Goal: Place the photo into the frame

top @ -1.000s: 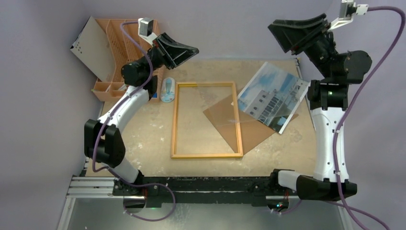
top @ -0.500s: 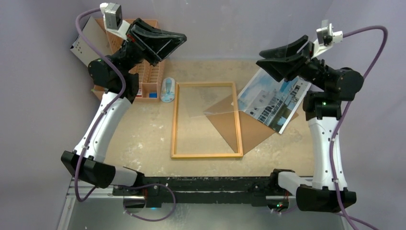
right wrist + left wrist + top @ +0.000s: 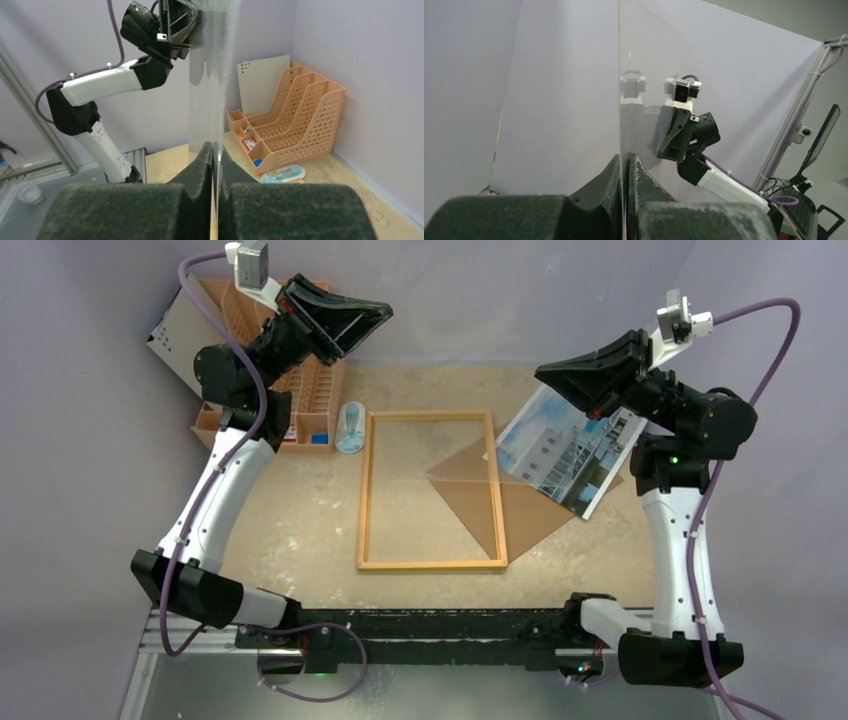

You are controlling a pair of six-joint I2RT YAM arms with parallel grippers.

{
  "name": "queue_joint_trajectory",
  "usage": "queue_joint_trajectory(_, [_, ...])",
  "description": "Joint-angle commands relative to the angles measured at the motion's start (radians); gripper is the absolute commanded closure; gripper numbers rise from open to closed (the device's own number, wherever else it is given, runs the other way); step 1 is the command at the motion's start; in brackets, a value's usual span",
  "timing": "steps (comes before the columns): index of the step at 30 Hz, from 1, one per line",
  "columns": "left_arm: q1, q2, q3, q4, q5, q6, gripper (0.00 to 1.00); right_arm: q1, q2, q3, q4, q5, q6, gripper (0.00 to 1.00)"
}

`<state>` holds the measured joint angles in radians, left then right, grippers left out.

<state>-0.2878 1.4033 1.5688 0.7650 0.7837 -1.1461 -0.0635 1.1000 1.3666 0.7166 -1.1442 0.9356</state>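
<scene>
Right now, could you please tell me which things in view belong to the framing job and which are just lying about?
Job: photo, frame, pane, backing board.
Lying about: file rack, small pack.

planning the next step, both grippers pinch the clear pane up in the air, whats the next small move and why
Probably open the left gripper to let go of the thin clear pane, while the right gripper stays shut and keeps holding it up. The left gripper and right gripper each clamp an edge, so the right one can hold it alone, and the frame lies flat beneath it.
</scene>
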Motion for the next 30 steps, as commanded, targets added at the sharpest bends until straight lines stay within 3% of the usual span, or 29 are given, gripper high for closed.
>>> queue_joint_trajectory(1, [0.012, -0.012, 0.012, -0.129, -0.053, 0.072, 1.0, 0.004, -0.027, 0.012, -0.016, 0.033, -0.005, 1.0])
queue_joint_trajectory(3, [0.017, -0.007, 0.004, -0.207, -0.074, 0.114, 0.79, 0.003, -0.028, 0.005, -0.063, 0.049, -0.035, 1.0])
queue_joint_trajectory(6, [0.032, -0.019, -0.022, -0.419, -0.148, 0.237, 0.3, 0.004, -0.025, -0.019, -0.132, 0.099, -0.049, 1.0])
queue_joint_trajectory(9, [0.068, -0.041, -0.049, -0.732, -0.28, 0.388, 0.14, 0.004, -0.025, -0.057, -0.19, 0.16, -0.074, 1.0])
queue_joint_trajectory(12, [0.087, -0.045, -0.079, -1.034, -0.461, 0.516, 0.1, 0.004, -0.035, -0.11, -0.297, 0.263, -0.109, 1.0])
queue_joint_trajectory(16, [0.088, -0.04, -0.211, -1.184, -0.612, 0.605, 0.1, 0.009, -0.004, -0.175, -0.369, 0.317, -0.096, 1.0])
queue_joint_trajectory(19, [0.088, -0.032, -0.348, -1.175, -0.633, 0.628, 0.13, 0.036, 0.033, -0.208, -0.426, 0.351, -0.076, 1.0])
queue_joint_trajectory(25, [0.088, 0.032, -0.527, -1.137, -0.691, 0.624, 0.31, 0.141, 0.146, -0.205, -0.544, 0.378, -0.041, 1.0])
queue_joint_trajectory(30, [0.089, 0.051, -0.639, -1.026, -0.672, 0.619, 0.35, 0.22, 0.25, -0.198, -0.605, 0.413, 0.024, 1.0])
